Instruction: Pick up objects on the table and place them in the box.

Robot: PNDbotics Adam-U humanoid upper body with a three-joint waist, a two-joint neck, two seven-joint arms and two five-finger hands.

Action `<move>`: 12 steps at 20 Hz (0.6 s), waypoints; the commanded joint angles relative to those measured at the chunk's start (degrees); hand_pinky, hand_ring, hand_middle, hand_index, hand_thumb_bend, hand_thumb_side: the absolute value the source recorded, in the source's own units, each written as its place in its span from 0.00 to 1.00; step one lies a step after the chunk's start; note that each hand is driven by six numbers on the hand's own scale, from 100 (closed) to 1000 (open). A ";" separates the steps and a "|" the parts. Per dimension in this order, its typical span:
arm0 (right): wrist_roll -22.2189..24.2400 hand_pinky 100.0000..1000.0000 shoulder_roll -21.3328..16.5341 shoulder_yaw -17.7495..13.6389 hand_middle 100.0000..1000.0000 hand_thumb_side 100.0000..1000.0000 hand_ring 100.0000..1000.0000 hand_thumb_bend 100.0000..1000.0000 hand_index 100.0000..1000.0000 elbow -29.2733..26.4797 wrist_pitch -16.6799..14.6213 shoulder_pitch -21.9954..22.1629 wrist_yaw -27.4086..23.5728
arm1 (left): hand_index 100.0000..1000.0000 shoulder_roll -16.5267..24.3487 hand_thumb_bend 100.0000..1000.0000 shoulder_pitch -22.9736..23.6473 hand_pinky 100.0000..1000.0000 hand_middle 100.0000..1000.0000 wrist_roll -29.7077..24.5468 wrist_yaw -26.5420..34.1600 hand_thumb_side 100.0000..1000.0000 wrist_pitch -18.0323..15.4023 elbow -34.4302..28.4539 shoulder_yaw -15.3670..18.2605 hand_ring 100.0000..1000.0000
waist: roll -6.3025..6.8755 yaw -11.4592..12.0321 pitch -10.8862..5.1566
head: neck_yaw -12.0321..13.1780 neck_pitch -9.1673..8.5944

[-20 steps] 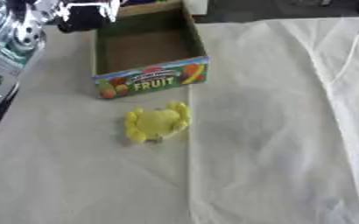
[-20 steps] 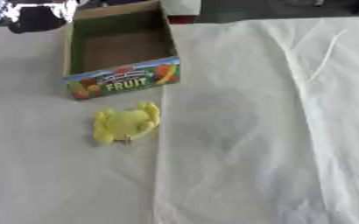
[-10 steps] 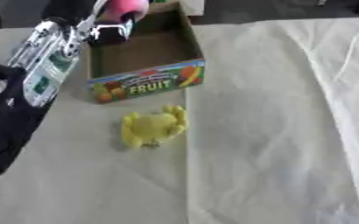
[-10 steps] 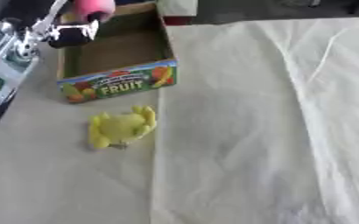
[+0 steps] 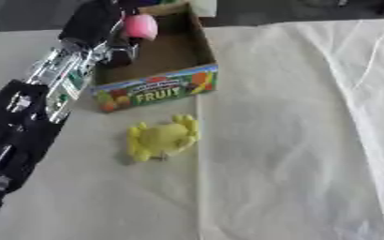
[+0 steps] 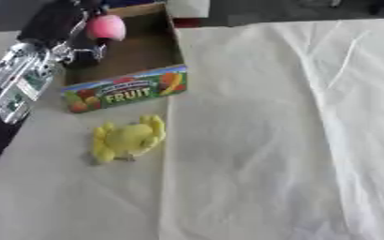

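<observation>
Item, fingers (image 5: 120, 44): curled around a small pink rounded object (image 5: 140, 26), which we hold above the open box (image 5: 157, 89).
Item, left hand (image 5: 105, 28): black, with the silver-jointed forearm running in from the lower left over the box's left wall.
Item, right hand: absent from both views.
Item, box: cardboard, "FRUIT" printed on its front panel; the visible part of its floor looks bare.
Item, yellow soft toy (image 5: 162, 138): on the cream cloth (image 5: 293, 140), just in front of the box, untouched.
Step in hand, as we judge it: the placing. Next we must release the pink object inside the walls, then return for the yellow toy.
</observation>
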 commanded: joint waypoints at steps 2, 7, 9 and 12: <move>0.07 0.60 -0.99 -0.32 0.48 0.60 0.62 0.00 0.68 -1.09 0.15 -0.42 -0.37 | 0.86 0.80 0.22 -1.68 0.62 0.76 -4.59 -4.34 0.15 1.46 -0.11 1.19 0.80 | -0.01 0.01 -1.16 | 0.33 -0.39; 0.10 0.60 -1.01 -0.33 0.48 0.60 0.62 0.00 0.68 -1.09 0.17 -0.32 -0.39 | 0.93 0.93 0.67 -2.21 0.75 0.86 -10.62 -9.43 0.56 2.40 0.08 1.53 0.90 | 0.12 -0.32 -1.18 | 0.40 -0.29; 0.07 0.60 -1.04 -0.36 0.48 0.60 0.62 0.00 0.68 -1.09 0.17 -0.26 -0.40 | 0.96 1.01 0.82 -2.34 0.79 0.89 -11.61 -11.72 0.65 2.96 -0.30 1.66 0.93 | 0.11 -0.36 -1.19 | 0.39 -0.22; 0.05 0.60 -1.03 -0.38 0.48 0.60 0.62 0.00 0.68 -1.09 0.18 -0.22 -0.43 | 0.98 0.97 0.96 -2.46 0.80 0.90 -11.67 -14.44 0.72 3.79 -0.82 1.86 0.94 | 0.10 -0.32 -1.22 | 0.50 0.09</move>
